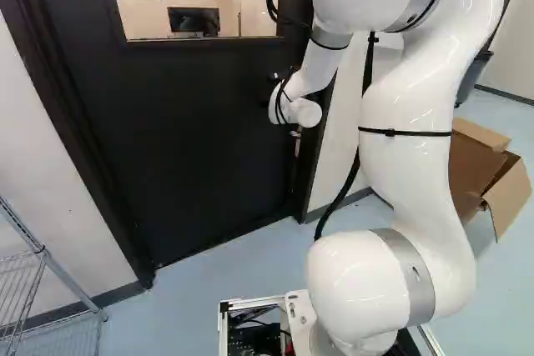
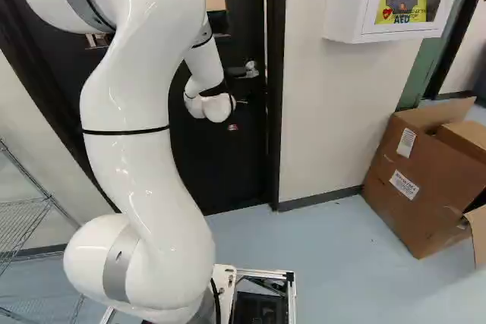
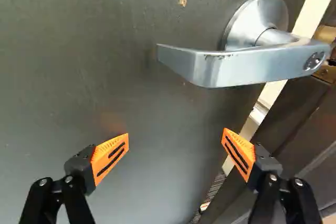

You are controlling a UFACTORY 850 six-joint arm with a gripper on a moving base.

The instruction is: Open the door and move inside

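At the far left of the left base view stands grey metal wire shelving [image 1: 67, 275], with a pale wall behind it. Next comes what I am here for: a black door [image 1: 192, 122] with a rectangular glass window [image 1: 150, 24] in its upper part, filling the space ahead of my base. Near its right-hand edge, as the base views show it, is the silver metal lever handle [image 3: 231, 69], level, its free end pointing back over the door and its round mount close to the edge. A pale strip [image 3: 270, 92] runs beside that edge; whether it means a gap, I cannot tell.

My black gripper [image 3: 176, 134] faces the door close by. My two fingers, tipped with orange pads [image 3: 102, 153], stand wide apart and hold nothing; the lever lies ahead of them, not between them. My white arm [image 1: 417, 172] rises right of that, and farther right an open brown cardboard box [image 2: 410, 195] sits on the floor, beneath and beyond a white wall cabinet [image 2: 349, 5].

I judge this to be the approach to the handle. Next I should line up with the lever, reach it, and turn it down; only then try the door's swing, minding a slip off the smooth metal.
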